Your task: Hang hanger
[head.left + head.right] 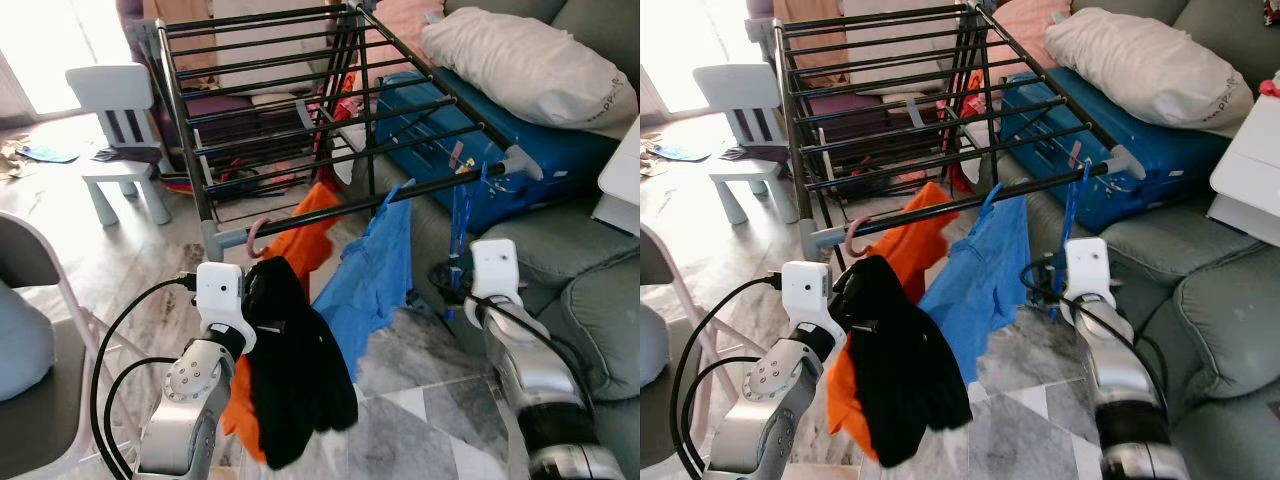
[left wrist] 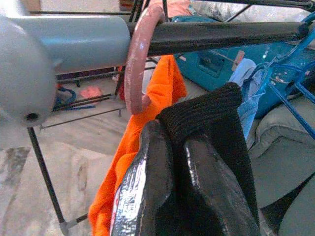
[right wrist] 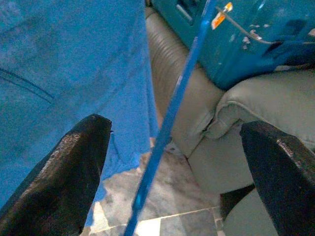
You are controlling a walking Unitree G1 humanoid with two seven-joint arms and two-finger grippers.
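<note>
Left gripper [image 2: 182, 191] clamped on black garment [image 1: 295, 370], lower centre of frame, just below drying rack [image 1: 300, 90] front bar. Pink hanger [image 2: 138, 64] hooked on that bar, orange garment [image 1: 315, 235] hanging from it. Right gripper [image 3: 172, 172] fingers apart around empty blue hanger [image 3: 172, 113], beside blue shirt [image 1: 375, 265].

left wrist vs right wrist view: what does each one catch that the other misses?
Left wrist: the left end effector shut on the black garment, with the pink hook over the rack's front bar and the orange garment. Right wrist: the open right end effector. Both: marble floor, blue hanger, blue suitcase, sofa.
</note>
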